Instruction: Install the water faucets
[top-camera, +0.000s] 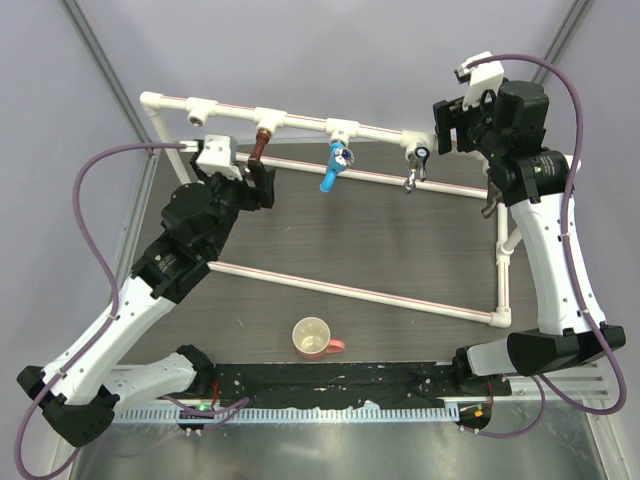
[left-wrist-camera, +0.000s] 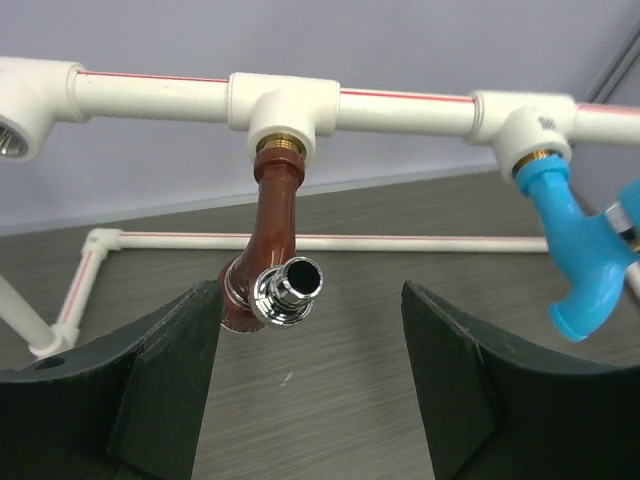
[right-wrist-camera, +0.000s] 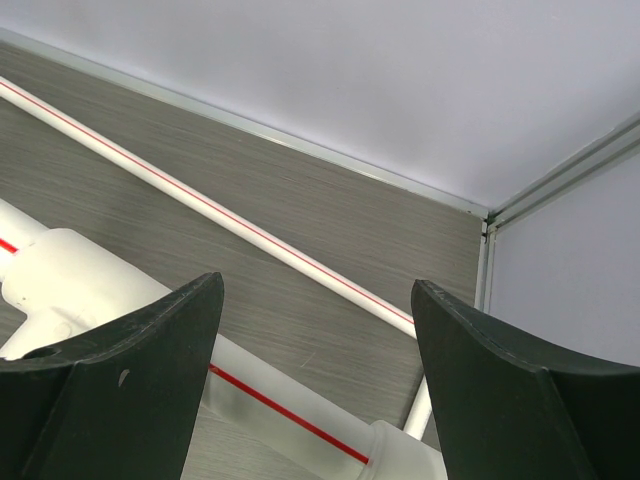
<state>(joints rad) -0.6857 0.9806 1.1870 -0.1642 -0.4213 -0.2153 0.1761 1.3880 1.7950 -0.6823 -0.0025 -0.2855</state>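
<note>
A copper-coloured faucet (left-wrist-camera: 275, 205) hangs screwed into a white tee (left-wrist-camera: 283, 105) on the top pipe, its chrome spout end (left-wrist-camera: 290, 290) pointing at the camera. My left gripper (left-wrist-camera: 310, 345) is open just below and in front of it, and the spout sits near the left finger (left-wrist-camera: 165, 370) without touching it. A blue faucet (left-wrist-camera: 578, 255) hangs from the tee to its right. From above, the copper faucet (top-camera: 262, 143), blue faucet (top-camera: 334, 168) and chrome faucet (top-camera: 415, 165) hang in a row. My right gripper (top-camera: 442, 125) is open and empty (right-wrist-camera: 315, 340) beside the frame's right end.
An empty tee socket (top-camera: 200, 113) sits at the left end of the top pipe. The white pipe frame (top-camera: 350, 290) runs across the dark table. A cream cup (top-camera: 313, 338) stands near the front edge. White pipes (right-wrist-camera: 250, 230) lie under the right gripper.
</note>
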